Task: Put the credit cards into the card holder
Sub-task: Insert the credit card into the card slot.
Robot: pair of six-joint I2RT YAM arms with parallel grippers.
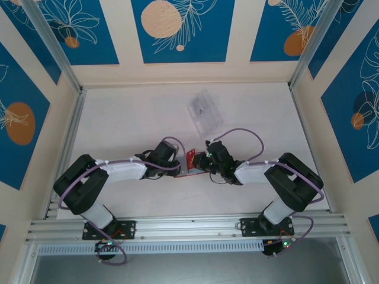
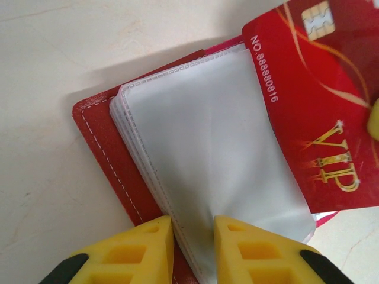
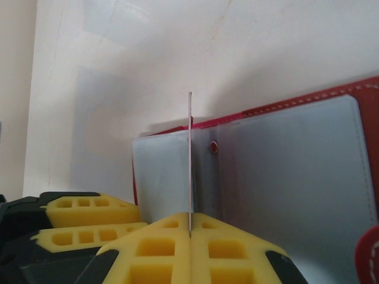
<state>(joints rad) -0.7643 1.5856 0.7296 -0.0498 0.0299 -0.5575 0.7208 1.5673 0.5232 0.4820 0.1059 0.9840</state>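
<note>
Red card holder (image 1: 194,171) on the worktop between left tool (image 1: 179,164) and right tool (image 1: 205,160), clear tray (image 1: 204,110) beyond. Left wrist: left tool pinches the holder's clear sleeves, red card (image 2: 314,118) ahead-right. Right wrist: right tool clenched on that card, edge-on above the pockets — nothing visibly pocketed yet.

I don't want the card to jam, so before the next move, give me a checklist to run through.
1. Right gripper shut on the red card: ok, pinched edge-on between the fingers.
2. Left gripper clamped on the clear sleeves of the card holder: ok.
3. Card holder open on the table: ok.
4. Card edge lined up with a pocket mouth: cannot tell.
5. Clear tray out of the way: ok, apart, farther back on the table.
</note>
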